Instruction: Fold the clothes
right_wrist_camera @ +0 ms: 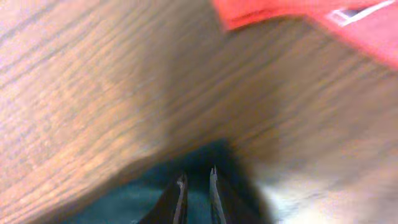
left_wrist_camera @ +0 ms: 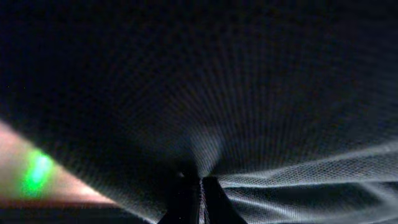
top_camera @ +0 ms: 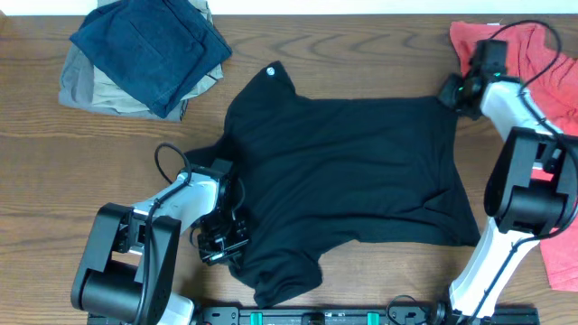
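The clothes (top_camera: pixel 352 171), one large black garment, lie spread across the middle of the wooden table, with a small white round logo (top_camera: pixel 272 71) near the far left corner. My left gripper (top_camera: pixel 226 239) is at the garment's near left edge, shut on a pinch of the black fabric. In the left wrist view that mesh fabric (left_wrist_camera: pixel 249 93) fills almost everything above the closed jaws (left_wrist_camera: pixel 200 183). My right gripper (top_camera: pixel 452 93) sits at the garment's far right corner. Its fingers (right_wrist_camera: pixel 196 177) stand narrowly apart with dark cloth (right_wrist_camera: pixel 155 199) between them.
A navy blue garment (top_camera: pixel 149 45) lies on a grey one (top_camera: pixel 86 86) at the far left. A coral-red shirt (top_camera: pixel 551 54) lies at the far right, right behind the right gripper, its edge (right_wrist_camera: pixel 323 12) showing in the right wrist view. More red cloth (top_camera: pixel 564 262) lies near right.
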